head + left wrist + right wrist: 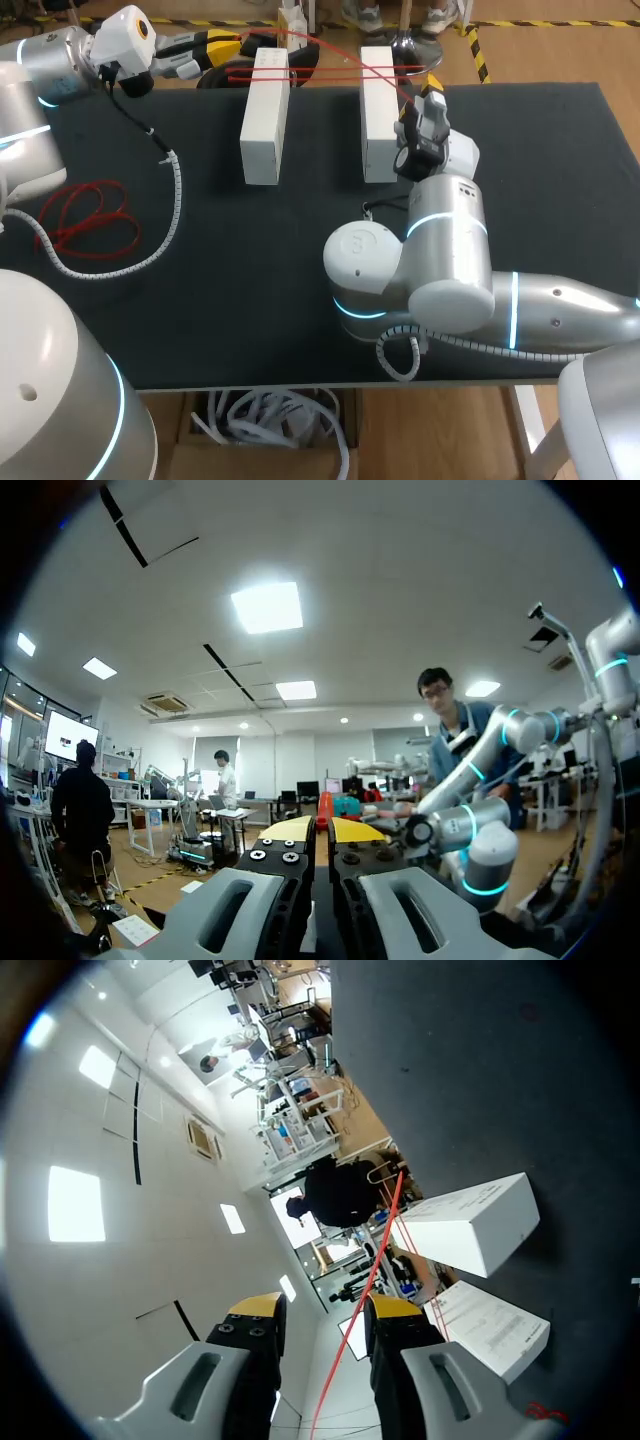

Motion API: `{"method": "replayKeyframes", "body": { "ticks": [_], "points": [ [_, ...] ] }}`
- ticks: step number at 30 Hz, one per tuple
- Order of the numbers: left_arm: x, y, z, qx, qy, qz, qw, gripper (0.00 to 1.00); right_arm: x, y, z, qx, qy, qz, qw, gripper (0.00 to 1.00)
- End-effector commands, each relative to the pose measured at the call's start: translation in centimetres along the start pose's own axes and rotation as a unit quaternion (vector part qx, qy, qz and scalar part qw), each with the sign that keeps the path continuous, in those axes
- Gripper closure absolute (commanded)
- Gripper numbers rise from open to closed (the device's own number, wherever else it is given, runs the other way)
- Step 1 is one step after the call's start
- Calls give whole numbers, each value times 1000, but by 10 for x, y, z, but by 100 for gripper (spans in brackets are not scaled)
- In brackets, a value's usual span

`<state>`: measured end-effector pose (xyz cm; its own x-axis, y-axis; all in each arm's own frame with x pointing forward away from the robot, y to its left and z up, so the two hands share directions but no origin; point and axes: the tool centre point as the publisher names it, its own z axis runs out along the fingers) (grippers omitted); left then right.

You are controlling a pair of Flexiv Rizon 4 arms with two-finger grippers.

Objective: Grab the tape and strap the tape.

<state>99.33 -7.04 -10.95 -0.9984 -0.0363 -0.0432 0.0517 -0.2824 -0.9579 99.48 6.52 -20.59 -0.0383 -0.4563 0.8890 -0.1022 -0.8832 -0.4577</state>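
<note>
Far back, left end effector (325, 832) pinches red tape (330, 68); right end effector (322, 1312) gapes.

A white rectangular box (264, 120) sits upper centre on the dark table (250, 300), its twin (378, 115) right of it; thin red tape (330, 70) lies across both.

Open lane between left box (265, 118) and right box (379, 112), barred at the far end by red tape (330, 68) stretched across both. Passable table (250, 300) nearer; right arm (445, 230) crowding right box, coiled cable (176, 195) lying leftward.
</note>
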Motion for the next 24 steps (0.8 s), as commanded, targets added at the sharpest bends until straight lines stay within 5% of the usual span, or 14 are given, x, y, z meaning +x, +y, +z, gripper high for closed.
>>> {"method": "replayKeyframes", "body": {
  "ticks": [1, 18, 22, 24],
  "points": [
    [0, 0, 0, -1, 0, 0, 1000, 100, -1, -2, -2, -4, -2, 0, 1000, 65],
    [0, 0, 0, -1, 0, 0, 1000, 100, -4, -1, -4, -8, -7, 3, 1000, 76],
    [0, 0, 0, -1, 0, 0, 1000, 100, -5, -1, -5, -9, -10, 3, 1000, 85],
    [0, 0, 0, -1, 0, 0, 1000, 100, -5, -1, -5, -10, -11, 2, 1000, 100]
  ]
}}
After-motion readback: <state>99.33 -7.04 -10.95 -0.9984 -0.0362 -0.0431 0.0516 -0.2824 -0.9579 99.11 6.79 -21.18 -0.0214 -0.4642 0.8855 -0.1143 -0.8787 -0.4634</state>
